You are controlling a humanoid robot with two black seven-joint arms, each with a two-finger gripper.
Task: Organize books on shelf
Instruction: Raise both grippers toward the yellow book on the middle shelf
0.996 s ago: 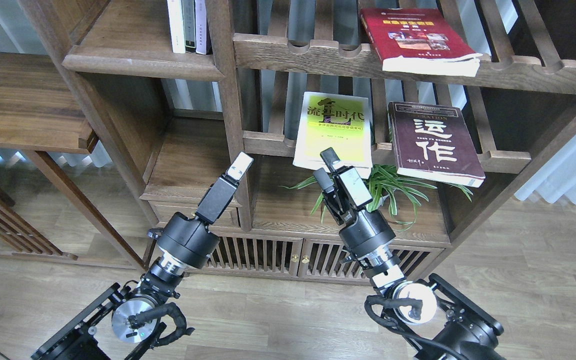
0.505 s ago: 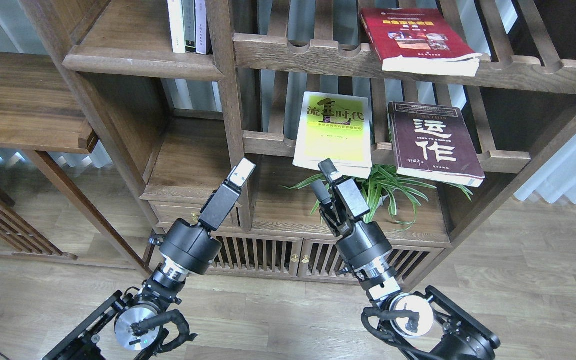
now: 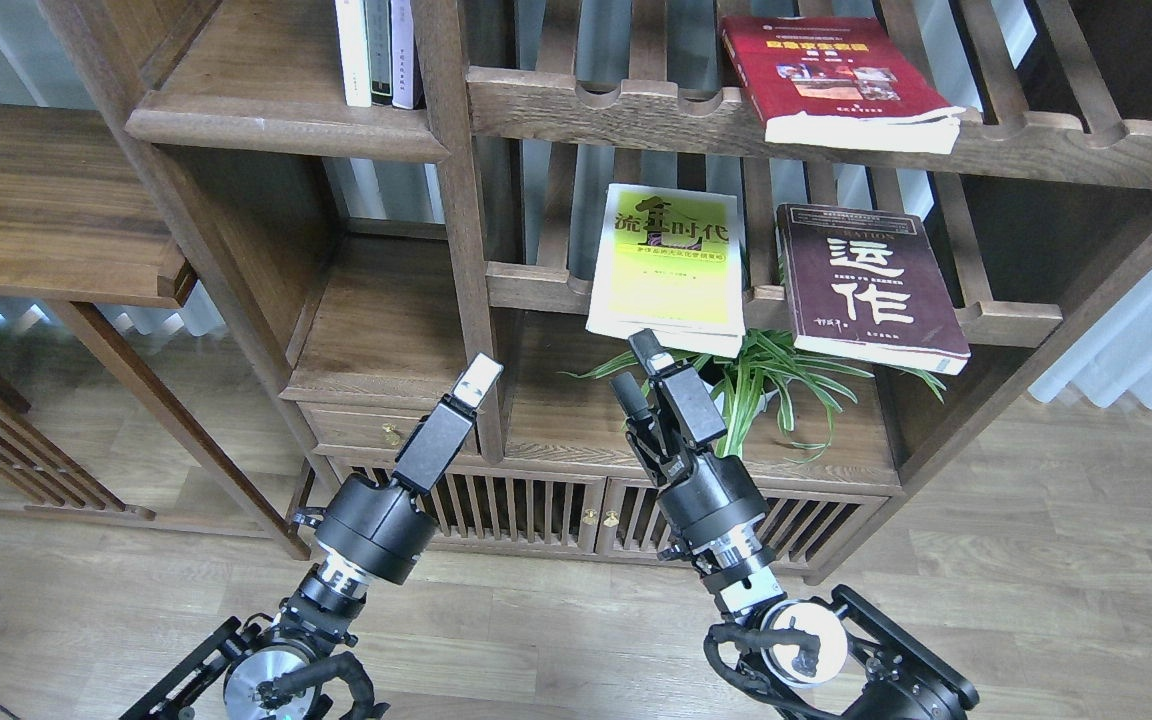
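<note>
Three books lie flat on slatted racks. The yellow-green and white book (image 3: 669,268) and the dark maroon book (image 3: 866,285) are on the middle rack. The red book (image 3: 826,75) is on the upper rack. The solid-plank shelf (image 3: 256,100) is at the upper left. My right gripper (image 3: 636,372) is open and empty, just below the front edge of the yellow-green book. My left gripper (image 3: 476,380) is empty, in front of the bookcase post. It shows edge-on, so its fingers cannot be told apart.
Thin upright books (image 3: 376,50) stand at the right end of the upper left shelf. A green potted plant (image 3: 766,385) sits under the middle rack, right behind my right gripper. A second solid compartment (image 3: 386,320) lies lower left. A cabinet with slatted doors (image 3: 556,510) is below.
Both grippers have moved down and back from the bookcase. The right gripper's tips were over the yellow-green book's lower edge and are now below it. The books have not moved.
</note>
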